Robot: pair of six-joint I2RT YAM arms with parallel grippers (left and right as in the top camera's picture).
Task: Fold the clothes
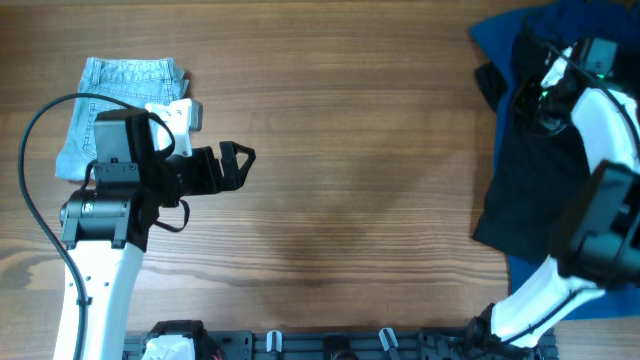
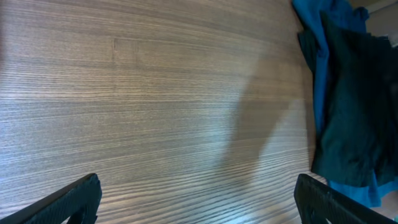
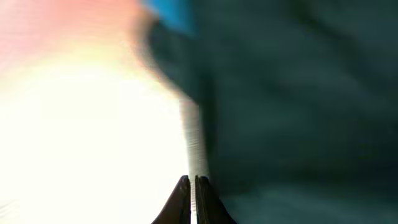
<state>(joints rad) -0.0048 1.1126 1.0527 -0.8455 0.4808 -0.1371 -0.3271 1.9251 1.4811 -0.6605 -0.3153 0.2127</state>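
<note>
- Three garments lie on the desk (image 1: 360,200). The black shorts (image 1: 535,190) are at the right side, spread on top of the blue garment (image 1: 510,35). The denim shorts (image 1: 125,80) are at the far left, partly under the left arm.
- The right hand (image 3: 193,199) is over the upper part of the black shorts. Its fingers are pressed fully together. The wrist view is very blurred, so I cannot tell if any cloth is pinched between them.
- The left hand (image 1: 243,167) is wide open and holds nothing. It hangs over bare desk, near the denim shorts and well apart from the black ones.
- Risk one: the right hand may have closed on nothing, or only on a thin fold. Then a lift would bring no cloth, or the cloth would slip out.
- Risk two: the pinch may take both layers, because black lies directly on blue. Then the blue garment would be dragged along.
- Risk three: with only one hand on the shorts, a pull would probably bunch them and not lay them flat.
</note>
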